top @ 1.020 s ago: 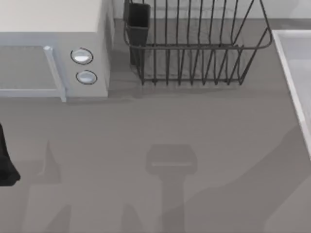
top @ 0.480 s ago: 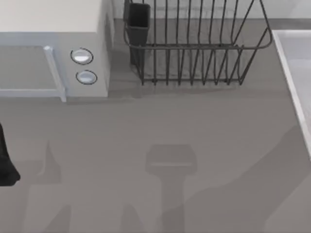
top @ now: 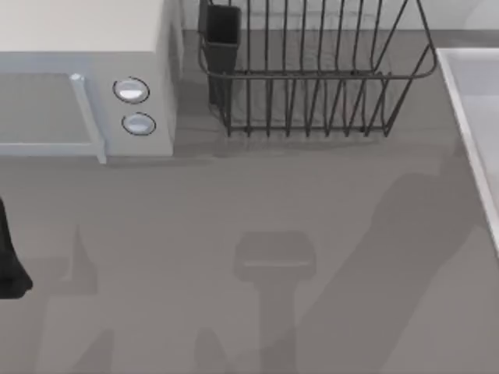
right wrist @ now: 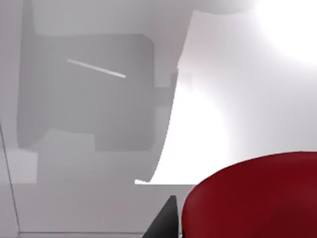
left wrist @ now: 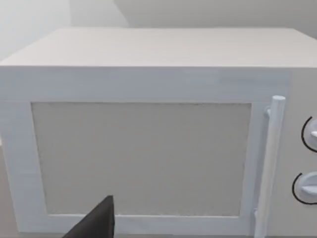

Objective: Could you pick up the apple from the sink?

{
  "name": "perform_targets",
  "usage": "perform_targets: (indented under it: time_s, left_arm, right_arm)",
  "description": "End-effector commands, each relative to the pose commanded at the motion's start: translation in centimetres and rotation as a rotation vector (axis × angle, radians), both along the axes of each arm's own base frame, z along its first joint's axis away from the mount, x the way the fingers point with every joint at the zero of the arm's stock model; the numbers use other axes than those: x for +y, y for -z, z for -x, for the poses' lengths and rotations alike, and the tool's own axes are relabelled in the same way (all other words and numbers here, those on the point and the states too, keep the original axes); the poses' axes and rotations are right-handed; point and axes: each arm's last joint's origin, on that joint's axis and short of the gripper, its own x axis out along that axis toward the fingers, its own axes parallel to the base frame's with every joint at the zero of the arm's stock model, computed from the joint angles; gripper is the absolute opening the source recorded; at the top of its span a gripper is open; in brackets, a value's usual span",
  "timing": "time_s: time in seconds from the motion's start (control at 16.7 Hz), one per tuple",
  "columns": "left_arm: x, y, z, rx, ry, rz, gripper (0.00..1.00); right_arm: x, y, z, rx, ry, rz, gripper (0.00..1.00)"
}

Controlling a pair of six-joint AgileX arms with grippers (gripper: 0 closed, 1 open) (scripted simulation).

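Top view: a grey matte worktop [top: 257, 202] carries a white box-shaped microwave oven [top: 86, 78] at its rear left corner, with a vertical bar handle [top: 87, 117] and two round dials [top: 132, 105] on the front. Just beside it, along the rear edge near the middle, stands a dark wire dish rack [top: 312, 78] with a black cutlery cup [top: 222, 31] at its left end. The pale grey-white rectangular sink [top: 472, 117] with a raised light rim lies at the right edge, partly cut off. A black piece of the left arm [top: 9, 257] sits at the left edge. Soft arm shadows fall across the front half of the worktop.

Left wrist view: the camera faces the microwave oven's door, its pale window panel [left wrist: 141, 158], the handle and parts of the two dials. A dark finger of the left gripper [left wrist: 96, 223] rises from the lower border; whether this gripper is open or closed cannot be told.

Right wrist view: the glossy bright red rounded apple [right wrist: 252, 198] lies close under the camera on the sink's pale floor. A dark tip of the right gripper [right wrist: 163, 220] stands just beside the apple; its state cannot be told, nor whether it touches the fruit.
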Motion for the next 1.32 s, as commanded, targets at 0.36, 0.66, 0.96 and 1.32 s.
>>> perform_targets:
  time_s: [0.36, 0.66, 0.96, 1.32]
  left_arm:
    - [0.0, 0.0, 0.0, 0.000, 0.000, 0.000, 1.00]
    - [0.0, 0.0, 0.0, 0.000, 0.000, 0.000, 1.00]
    - [0.0, 0.0, 0.0, 0.000, 0.000, 0.000, 1.00]
    - [0.0, 0.0, 0.0, 0.000, 0.000, 0.000, 1.00]
  right_arm:
    - [0.7, -11.3, 1.9, -0.005, 0.000, 0.002, 0.00]
    - [1.0, -13.3, 2.6, -0.023, 0.000, 0.008, 0.00]
    - [2.6, -13.1, 2.4, -0.015, 0.000, 0.004, 0.00]
    - [15.3, -12.5, 3.8, 0.011, -0.006, 0.000, 0.00]
